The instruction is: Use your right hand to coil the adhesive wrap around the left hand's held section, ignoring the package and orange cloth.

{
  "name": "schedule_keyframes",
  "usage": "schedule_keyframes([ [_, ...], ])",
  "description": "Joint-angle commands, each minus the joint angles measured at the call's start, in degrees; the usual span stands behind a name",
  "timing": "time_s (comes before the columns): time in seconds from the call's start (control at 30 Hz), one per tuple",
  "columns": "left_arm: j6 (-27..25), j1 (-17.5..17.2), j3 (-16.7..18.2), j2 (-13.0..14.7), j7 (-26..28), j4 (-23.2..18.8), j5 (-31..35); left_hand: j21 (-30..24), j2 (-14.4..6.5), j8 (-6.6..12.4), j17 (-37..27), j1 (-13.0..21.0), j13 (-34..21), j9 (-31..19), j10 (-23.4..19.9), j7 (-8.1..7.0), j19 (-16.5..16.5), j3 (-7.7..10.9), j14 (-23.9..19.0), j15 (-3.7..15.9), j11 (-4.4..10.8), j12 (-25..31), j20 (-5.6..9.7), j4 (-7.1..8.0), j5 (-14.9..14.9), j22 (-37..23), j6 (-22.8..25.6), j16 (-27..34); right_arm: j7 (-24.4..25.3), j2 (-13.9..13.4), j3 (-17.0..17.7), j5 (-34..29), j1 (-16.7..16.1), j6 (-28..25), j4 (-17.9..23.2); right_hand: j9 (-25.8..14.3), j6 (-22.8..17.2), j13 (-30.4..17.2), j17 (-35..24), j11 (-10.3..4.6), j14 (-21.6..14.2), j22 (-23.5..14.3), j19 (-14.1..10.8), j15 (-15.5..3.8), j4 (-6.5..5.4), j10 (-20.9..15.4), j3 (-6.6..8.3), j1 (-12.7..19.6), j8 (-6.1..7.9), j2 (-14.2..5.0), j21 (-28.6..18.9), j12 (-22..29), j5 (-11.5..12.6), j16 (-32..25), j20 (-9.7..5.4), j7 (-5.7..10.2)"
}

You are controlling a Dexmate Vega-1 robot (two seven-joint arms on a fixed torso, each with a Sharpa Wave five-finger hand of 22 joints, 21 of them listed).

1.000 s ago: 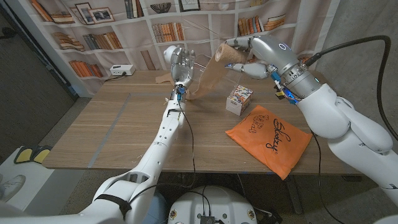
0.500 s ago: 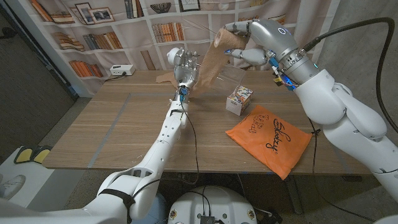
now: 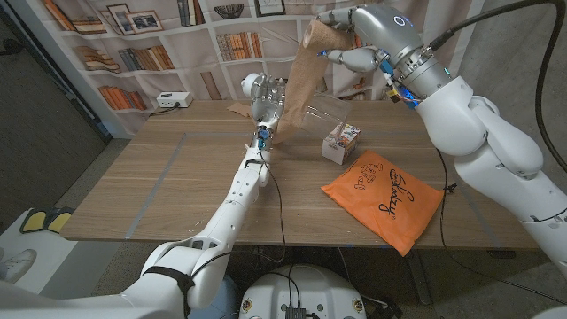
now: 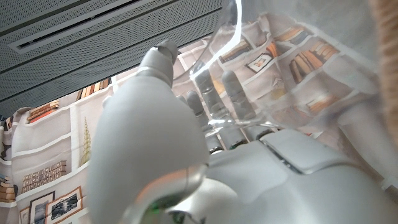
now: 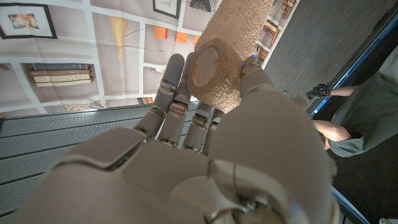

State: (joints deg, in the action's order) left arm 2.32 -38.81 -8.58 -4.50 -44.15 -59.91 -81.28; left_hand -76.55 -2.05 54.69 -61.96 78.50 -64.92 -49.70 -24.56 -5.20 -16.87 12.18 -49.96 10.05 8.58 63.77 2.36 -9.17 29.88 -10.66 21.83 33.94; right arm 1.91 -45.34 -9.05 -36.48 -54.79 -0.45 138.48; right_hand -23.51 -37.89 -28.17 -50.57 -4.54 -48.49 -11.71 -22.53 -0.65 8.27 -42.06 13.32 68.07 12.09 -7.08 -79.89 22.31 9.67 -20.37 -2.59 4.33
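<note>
Adhesive wrap (image 3: pixel 297 71), tan, fuzzy roll in right hand (image 3: pixel 341 40).

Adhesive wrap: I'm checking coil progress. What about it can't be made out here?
- Head view: the left hand sits beside the wrap strip; its grip and any turns are unclear.
- Left wrist view: clear film and the hand's back block the held section.
- Right wrist view: the right hand holds the roll; remaining wrap unclear.
</note>
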Motion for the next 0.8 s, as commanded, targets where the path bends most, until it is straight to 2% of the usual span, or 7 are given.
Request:
schedule_keyframes([
  [0.03, -2.61, -1.49, 0.08, 0.59, -0.5, -2.12, -0.08, -0.28, -5.05, 0.28, -0.2, 5.07, -0.27, 0.01, -0.2, -0.03, 0.17, 0.37, -3.02, 2.47, -0.06, -0.08, -0.11, -0.03, -0.13, -0.02, 0.42, 0.0, -0.29, -0.36, -2.82, 0.18, 8.04, -0.84, -3.75, -0.16, -5.34, -2.98, -0.19, -6.76, -6.16, 0.04, 0.13, -13.01, 0.24, -7.25, 6.12, 0.43, 0.12, -1.18, -0.4, 1.6, 0.38, -0.1, -8.56, 5.1],
  [0.27, -3.59, -2.56, -0.39, 1.14, -1.03, -4.9, -0.36, -0.3, -5.03, 0.41, -0.23, 5.03, -0.41, -0.11, -0.18, 0.1, 0.24, 0.3, -3.11, 2.48, 0.04, -0.11, -0.11, 0.01, -0.18, 0.0, 0.19, 0.01, -1.05, 0.64, -5.36, 0.64, 12.97, -2.88, -6.59, -0.2, -5.43, -2.95, -0.08, -6.8, -6.24, 0.17, 0.27, -13.02, 0.2, -7.51, 6.19, 0.29, 0.14, -1.2, -0.72, 1.63, 0.39, 0.18, -8.52, 5.04],
  [0.53, -4.08, -4.48, -0.51, 1.82, -0.06, -7.68, -1.13, -0.36, -5.07, 0.48, -0.26, 5.08, -0.36, 0.03, -0.2, 0.15, 0.27, 0.28, -3.15, 2.49, -0.08, -0.27, -0.12, 0.01, -0.22, 0.0, 0.13, -0.04, -1.2, -0.25, -7.55, 2.36, 17.59, -0.5, -10.72, -0.23, -5.28, -3.05, -0.1, -6.75, -6.32, 0.27, 0.43, -13.01, 0.2, -7.32, 6.26, 0.22, 0.06, -1.18, -0.94, 1.55, 0.4, 0.33, -8.52, 5.31],
  [0.8, -4.62, -5.24, -1.0, 2.33, 0.39, -9.64, -1.77, -0.39, -5.06, 0.71, -0.22, 5.14, -0.5, -0.31, -0.15, 0.28, 0.28, 0.22, -3.14, 2.45, 0.02, -0.34, -0.19, -0.01, -0.27, 0.02, -0.3, -0.09, -3.1, -1.46, -8.51, 7.72, 21.51, 3.01, -16.42, -0.3, -4.86, -3.66, -0.14, -6.73, -5.78, 0.39, 1.44, -13.02, 0.23, -6.88, 6.37, 0.13, -0.12, -1.07, -1.03, 1.62, 0.33, 0.85, -8.64, 5.88],
])
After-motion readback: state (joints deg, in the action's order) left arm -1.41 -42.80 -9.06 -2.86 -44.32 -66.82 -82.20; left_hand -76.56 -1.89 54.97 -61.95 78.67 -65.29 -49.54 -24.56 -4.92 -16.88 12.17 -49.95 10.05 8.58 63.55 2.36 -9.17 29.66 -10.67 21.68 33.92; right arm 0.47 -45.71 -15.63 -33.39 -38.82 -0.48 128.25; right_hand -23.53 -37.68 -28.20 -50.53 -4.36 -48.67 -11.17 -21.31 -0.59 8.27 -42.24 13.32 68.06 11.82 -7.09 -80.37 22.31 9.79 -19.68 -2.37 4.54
